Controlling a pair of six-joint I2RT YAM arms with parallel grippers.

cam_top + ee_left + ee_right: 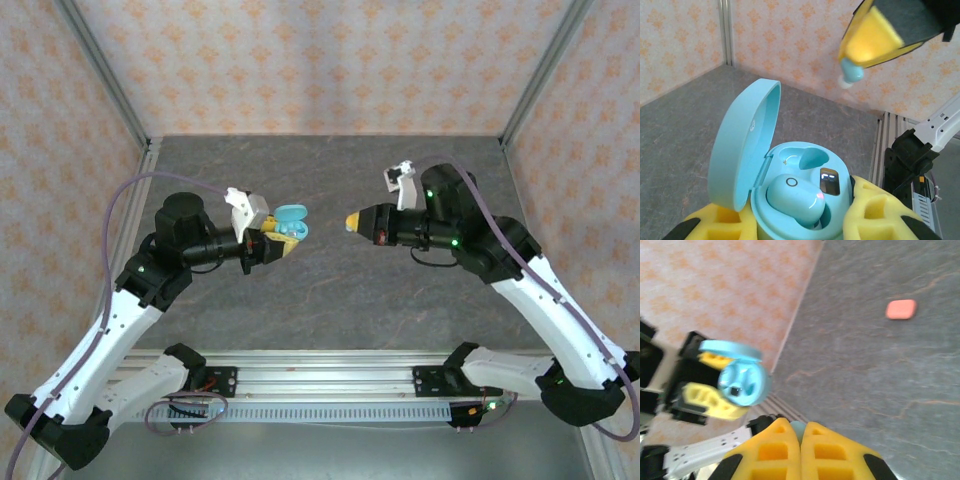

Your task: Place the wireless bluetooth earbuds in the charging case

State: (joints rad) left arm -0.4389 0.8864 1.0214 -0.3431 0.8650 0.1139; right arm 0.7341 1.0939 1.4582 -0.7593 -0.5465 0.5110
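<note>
Two yellow pads (715, 222) of the left gripper (802, 217) at the bottom edge of the left wrist view, narrowly parted and clamped on either side of a light teal charging case (785, 160). Lid (740, 145) standing open to the left. Inside, one teal earbud (795, 197) seated in the nearer slot, the farther slot (810, 157) bare, a small lit display (828, 181) beside it.

Farther off, at the upper right of that view, the right gripper (867, 47), jaws pressed together on a second teal earbud (852, 75). Tip poking down below the pads, above and to the right of the open case, well apart from it.

At the bottom centre of the right wrist view, that held earbud (798, 428) pinched between yellow pads. Beyond it, the open case at middle left, and a pink oval thing (901, 309) lying on the grey table (865, 370) at upper right.

From overhead, at mid-frame, left gripper and case left of centre, right gripper right of centre, tips facing across a clear gap.
</note>
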